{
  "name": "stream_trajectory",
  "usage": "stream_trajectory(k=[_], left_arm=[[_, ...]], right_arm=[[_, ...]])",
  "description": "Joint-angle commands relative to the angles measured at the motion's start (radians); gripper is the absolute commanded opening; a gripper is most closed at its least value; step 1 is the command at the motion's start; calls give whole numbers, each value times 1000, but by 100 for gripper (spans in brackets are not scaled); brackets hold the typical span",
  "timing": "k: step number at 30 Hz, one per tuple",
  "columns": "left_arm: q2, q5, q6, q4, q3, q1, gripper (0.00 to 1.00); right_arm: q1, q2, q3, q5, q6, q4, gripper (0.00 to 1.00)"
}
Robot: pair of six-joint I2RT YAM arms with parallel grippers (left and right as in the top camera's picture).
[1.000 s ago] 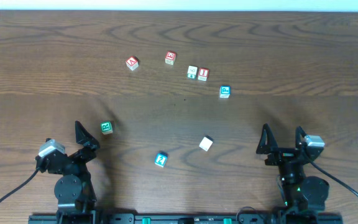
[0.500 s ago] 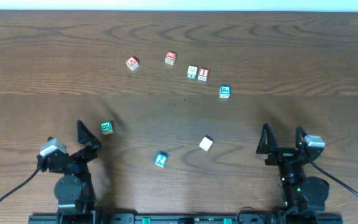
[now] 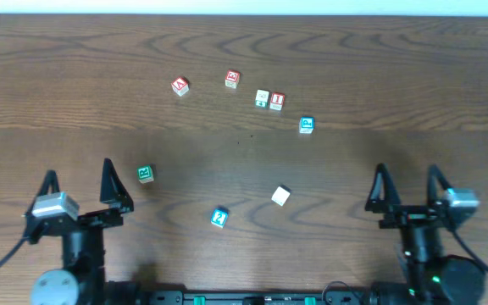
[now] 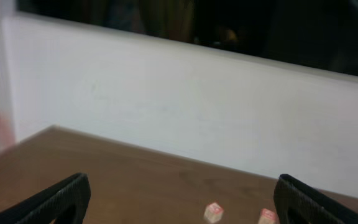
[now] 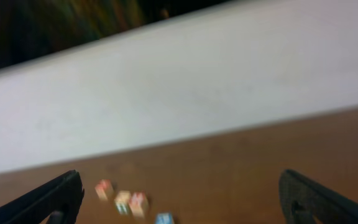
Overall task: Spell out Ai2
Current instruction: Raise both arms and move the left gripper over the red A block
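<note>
Blue "2" cube (image 3: 219, 217) on wooden table (image 3: 413, 76)

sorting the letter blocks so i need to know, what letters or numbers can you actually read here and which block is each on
"2": near blue cube, white on blue.
"I": red-bordered cube, far cluster.
"A", probably: leftmost red cube.
Too small to read: second red cube, white-and-green cube, far blue cube, green cube.
No mark showing: pale cube.
Wrist views: too blurred to read.
</note>
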Motion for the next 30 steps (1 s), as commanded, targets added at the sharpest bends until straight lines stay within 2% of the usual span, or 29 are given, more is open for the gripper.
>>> stream_trajectory(k=[1,5,11,17,22,27,30], left_arm=[[130,116,58,-82,187,2,95],[336,197,87,-282,457,2,95],[711,215,85,-699,925,2,96],[1069,253,86,-1051,1327,1,95],[1276,344,87,-1202,1451,1,96],[1437,379,84,-1209,1449,1,95],[1535,378,31,-1207,1449,1,95]], right_arm=[[-11,105,160,-19,-64,-69,99],[-11,280,412,-23,-84,-238,99],[-11,579,804,-45,-83,-530,99],[-6,850,1103,-70,-88,-805,99],[-6,1035,1210,-75,-90,-996,99],[-6,1178,1210,-159,-90,-1053,99],[-6,1256,1210,-168,-90,-1069,99]])
